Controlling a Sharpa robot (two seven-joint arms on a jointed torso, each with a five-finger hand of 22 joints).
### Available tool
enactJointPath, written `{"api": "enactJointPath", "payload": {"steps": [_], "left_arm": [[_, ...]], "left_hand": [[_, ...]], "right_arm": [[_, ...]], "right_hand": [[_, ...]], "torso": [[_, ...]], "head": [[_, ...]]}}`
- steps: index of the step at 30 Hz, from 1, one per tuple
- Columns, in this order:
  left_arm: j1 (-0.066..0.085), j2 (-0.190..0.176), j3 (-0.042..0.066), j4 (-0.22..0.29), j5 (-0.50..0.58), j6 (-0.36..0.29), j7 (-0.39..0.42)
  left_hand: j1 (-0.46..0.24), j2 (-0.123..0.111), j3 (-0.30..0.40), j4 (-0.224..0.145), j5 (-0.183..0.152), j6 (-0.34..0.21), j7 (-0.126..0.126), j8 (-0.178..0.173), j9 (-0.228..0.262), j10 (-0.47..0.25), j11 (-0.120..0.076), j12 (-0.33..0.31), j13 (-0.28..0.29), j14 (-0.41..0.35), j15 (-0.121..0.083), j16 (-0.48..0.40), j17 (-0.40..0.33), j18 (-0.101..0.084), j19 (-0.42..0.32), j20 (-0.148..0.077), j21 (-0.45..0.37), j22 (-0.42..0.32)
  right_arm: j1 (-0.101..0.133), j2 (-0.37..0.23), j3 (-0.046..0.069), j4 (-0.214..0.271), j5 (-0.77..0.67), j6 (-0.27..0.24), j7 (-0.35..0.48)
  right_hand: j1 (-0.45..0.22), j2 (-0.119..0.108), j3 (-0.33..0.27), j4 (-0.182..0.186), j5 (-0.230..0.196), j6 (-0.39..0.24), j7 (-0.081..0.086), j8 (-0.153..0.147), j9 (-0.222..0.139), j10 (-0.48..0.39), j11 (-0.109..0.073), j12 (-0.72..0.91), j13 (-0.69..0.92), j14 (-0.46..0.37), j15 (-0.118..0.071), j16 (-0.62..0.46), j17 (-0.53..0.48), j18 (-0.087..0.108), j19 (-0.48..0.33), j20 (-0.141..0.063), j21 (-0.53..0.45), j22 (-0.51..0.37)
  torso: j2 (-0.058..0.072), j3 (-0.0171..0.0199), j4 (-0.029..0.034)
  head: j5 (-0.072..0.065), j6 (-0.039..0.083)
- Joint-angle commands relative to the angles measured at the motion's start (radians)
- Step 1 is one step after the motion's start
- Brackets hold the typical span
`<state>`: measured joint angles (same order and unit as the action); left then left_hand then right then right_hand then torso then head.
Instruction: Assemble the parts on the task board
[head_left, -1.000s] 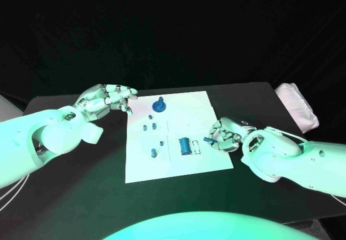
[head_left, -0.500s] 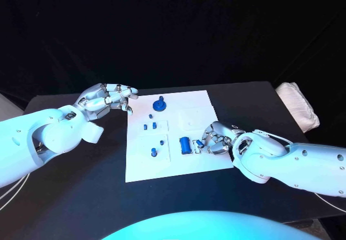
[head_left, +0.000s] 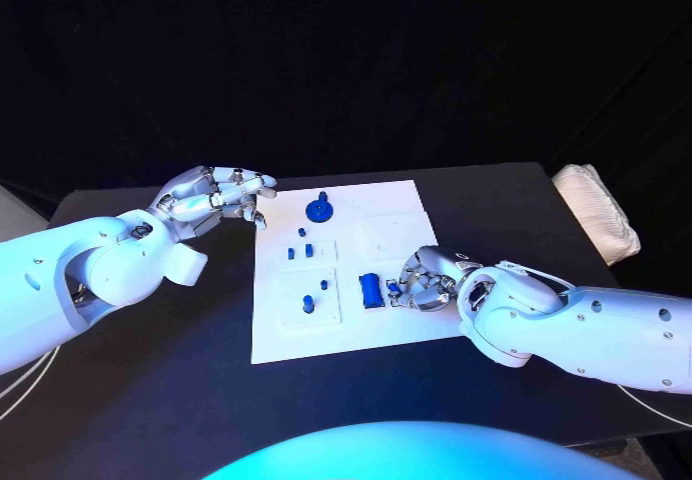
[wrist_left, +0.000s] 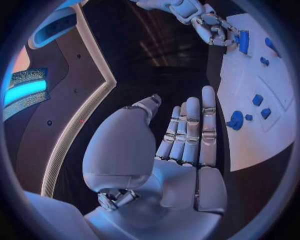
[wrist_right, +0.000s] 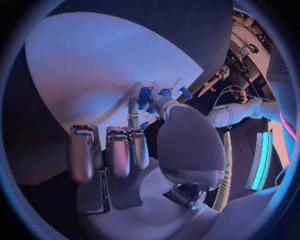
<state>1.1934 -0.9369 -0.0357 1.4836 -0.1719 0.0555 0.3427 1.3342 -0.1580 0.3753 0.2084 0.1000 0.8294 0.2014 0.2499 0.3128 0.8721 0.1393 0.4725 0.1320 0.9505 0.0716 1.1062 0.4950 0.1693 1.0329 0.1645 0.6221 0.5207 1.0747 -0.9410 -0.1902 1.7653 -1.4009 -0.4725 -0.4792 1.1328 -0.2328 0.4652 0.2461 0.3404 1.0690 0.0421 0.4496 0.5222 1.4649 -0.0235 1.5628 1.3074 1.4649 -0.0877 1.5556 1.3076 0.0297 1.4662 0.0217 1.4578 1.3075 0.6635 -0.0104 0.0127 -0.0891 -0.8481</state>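
A black counter (head_left: 173, 340) is carrying nearly everything, and behind it the room is lying in darkness, a black backdrop closing off the far side. In the middle of the counter the white task board (head_left: 296, 335) is lying flat, its long side running away from the robot. Just off the counter's far right corner a folded pale cloth (head_left: 599, 222) is resting, well apart from the board. No writing, label or brand can be read on anything.

On the board the blue parts are sitting in small groups. A round blue part with a knob (head_left: 319, 210) is standing near the far edge. Nearer, two small blue pieces (head_left: 299, 252) are lying beside each other, with a smaller one just beyond them. Nearer still, a short blue peg (head_left: 307, 303) is standing in a raised square patch of the board. A blue cylinder (head_left: 371, 289) is lying toward the right side of the board.

The right hand (head_left: 428, 281) is reaching over the board's right edge, its fingers (wrist_right: 134, 112) curling around small blue parts just beside the cylinder; whether it is actually gripping one I cannot tell.

The left hand (head_left: 216, 196) is hovering over the counter just off the board's far left corner, holding nothing, its fingers (wrist_left: 190, 130) standing fairly straight and close together.
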Motion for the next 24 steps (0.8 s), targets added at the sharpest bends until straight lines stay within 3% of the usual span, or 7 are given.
{"api": "enactJointPath", "payload": {"steps": [1, 7, 24], "left_arm": [[0.000, 0.000, 0.000, 0.003, 0.004, 0.018, 0.005], [0.000, -0.001, 0.000, 0.003, 0.004, 0.019, 0.004], [0.000, -0.001, 0.000, 0.003, 0.004, 0.022, 0.000]], "left_hand": [[0.002, 0.007, -0.001, 0.007, 0.004, -0.006, 0.000, 0.003, -0.001, -0.006, 0.003, 0.007, 0.001, -0.008, 0.002, -0.002, 0.002, 0.014, 0.007, 0.001, -0.004, -0.001], [0.002, 0.007, -0.001, 0.007, 0.004, -0.006, 0.000, 0.003, -0.001, -0.006, 0.003, 0.007, 0.001, -0.008, 0.002, -0.002, 0.002, 0.014, 0.007, 0.001, -0.004, -0.001], [0.002, 0.008, -0.003, 0.010, 0.003, -0.005, -0.001, 0.004, -0.001, -0.007, 0.003, 0.007, 0.001, -0.008, 0.003, -0.002, 0.002, 0.014, 0.008, 0.001, -0.005, -0.002]], "right_arm": [[-0.004, 0.002, -0.003, -0.002, -0.015, 0.007, -0.012], [-0.004, 0.003, -0.002, 0.004, -0.026, -0.017, -0.012], [-0.004, 0.007, -0.002, 0.004, -0.028, -0.023, -0.014]], "right_hand": [[-0.011, 0.001, 0.001, 0.006, -0.004, 0.003, -0.003, 0.002, 0.001, 0.105, -0.008, 0.005, 0.262, 0.102, -0.007, 0.006, 0.246, -0.008, 0.084, -0.009, 0.007, 0.217], [-0.019, 0.012, 0.006, 0.010, 0.000, 0.007, -0.005, 0.007, 0.002, 0.106, -0.010, 0.008, 0.263, 0.103, -0.008, 0.008, 0.250, -0.009, 0.085, -0.010, 0.011, 0.219], [-0.046, 0.040, 0.023, 0.019, 0.012, 0.011, -0.009, 0.018, 0.006, 0.106, -0.014, 0.008, 0.263, 0.105, -0.011, 0.014, 0.260, -0.011, 0.088, -0.013, 0.022, 0.224]], "torso": [[0.000, -0.0004, 0.0004], [0.000, 0.0005, 0.0011], [0.000, -0.0005, 0.0006]], "head": [[-0.001, -0.001], [0.000, -0.001], [-0.002, -0.002]]}}
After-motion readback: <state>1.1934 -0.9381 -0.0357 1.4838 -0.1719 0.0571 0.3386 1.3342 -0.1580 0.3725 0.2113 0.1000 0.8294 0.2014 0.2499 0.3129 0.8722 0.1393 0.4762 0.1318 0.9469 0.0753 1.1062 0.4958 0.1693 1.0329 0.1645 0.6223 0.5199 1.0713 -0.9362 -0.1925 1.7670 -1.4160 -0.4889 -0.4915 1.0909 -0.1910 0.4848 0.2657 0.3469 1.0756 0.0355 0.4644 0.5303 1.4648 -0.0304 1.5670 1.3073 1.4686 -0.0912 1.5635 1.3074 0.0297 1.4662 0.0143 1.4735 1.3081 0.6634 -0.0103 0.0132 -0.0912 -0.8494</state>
